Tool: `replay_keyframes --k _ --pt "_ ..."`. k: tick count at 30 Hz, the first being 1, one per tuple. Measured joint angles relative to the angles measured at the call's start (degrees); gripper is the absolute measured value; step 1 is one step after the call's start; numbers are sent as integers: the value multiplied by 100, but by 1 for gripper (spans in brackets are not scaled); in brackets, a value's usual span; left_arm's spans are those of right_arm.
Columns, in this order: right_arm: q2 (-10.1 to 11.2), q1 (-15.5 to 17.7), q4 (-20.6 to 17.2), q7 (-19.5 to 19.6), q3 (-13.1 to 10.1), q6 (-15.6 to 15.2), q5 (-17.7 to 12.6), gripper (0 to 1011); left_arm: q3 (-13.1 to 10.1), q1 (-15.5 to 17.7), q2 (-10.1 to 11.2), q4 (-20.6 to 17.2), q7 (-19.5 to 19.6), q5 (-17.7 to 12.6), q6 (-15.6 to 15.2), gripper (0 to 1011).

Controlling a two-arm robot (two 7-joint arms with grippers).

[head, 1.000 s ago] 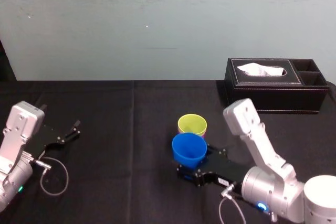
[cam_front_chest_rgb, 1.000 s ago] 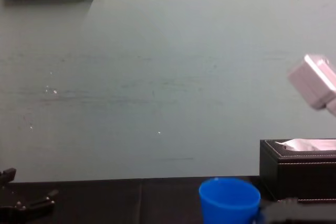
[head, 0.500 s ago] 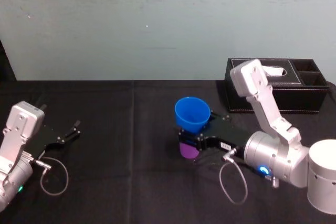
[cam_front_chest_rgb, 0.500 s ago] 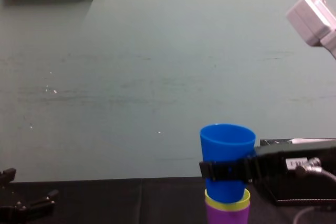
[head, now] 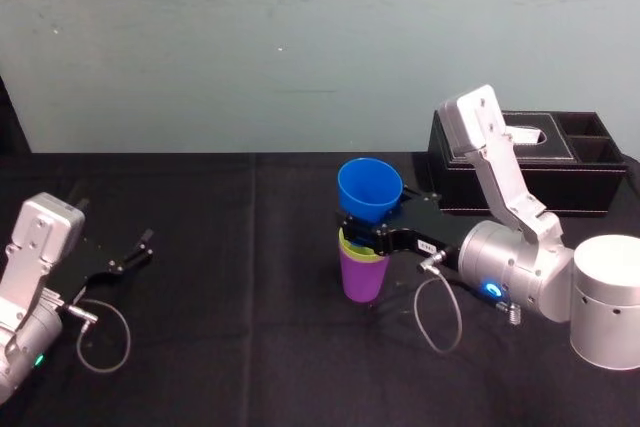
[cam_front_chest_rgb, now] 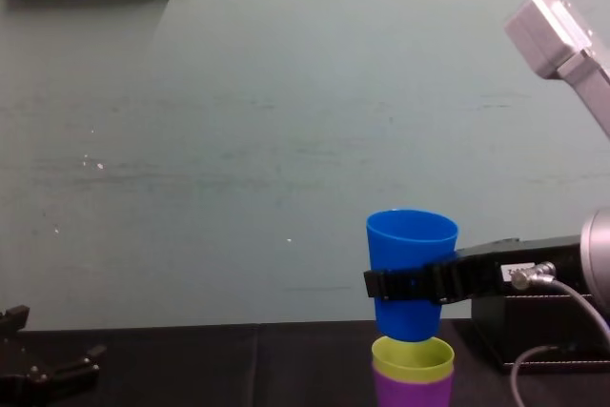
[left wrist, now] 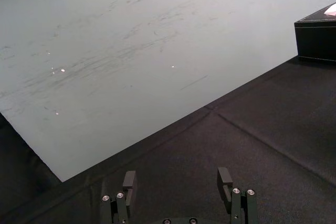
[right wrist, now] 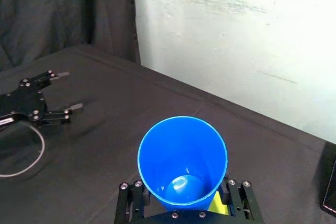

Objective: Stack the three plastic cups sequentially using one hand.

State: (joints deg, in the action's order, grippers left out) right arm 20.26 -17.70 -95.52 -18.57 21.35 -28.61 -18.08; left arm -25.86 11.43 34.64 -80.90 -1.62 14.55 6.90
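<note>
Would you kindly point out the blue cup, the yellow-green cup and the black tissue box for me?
blue cup (cam_front_chest_rgb: 412,235), chest view, on its upper side wall.
yellow-green cup (cam_front_chest_rgb: 410,365), chest view, on its front wall near the rim.
tissue box (head: 585,187), head view, on its front wall.

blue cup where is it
Chest view, right of centre: the blue cup sits clamped in the right gripper, just over the yellow-green cup nested in the purple cup.

no text can be read; the white label (cam_front_chest_rgb: 519,272) behind the right pincer (cam_front_chest_rgb: 412,284) is too small.
</note>
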Motion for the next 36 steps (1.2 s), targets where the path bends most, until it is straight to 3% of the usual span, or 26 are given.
replay_keyframes --k 14,36 --pt "-106 -259 652 -5 98 232 -50 724 0 0 0 0 0 0 0 1000" --pt "-151 -335 939 7 181 342 -37 723 0 0 0 0 0 0 0 1000"
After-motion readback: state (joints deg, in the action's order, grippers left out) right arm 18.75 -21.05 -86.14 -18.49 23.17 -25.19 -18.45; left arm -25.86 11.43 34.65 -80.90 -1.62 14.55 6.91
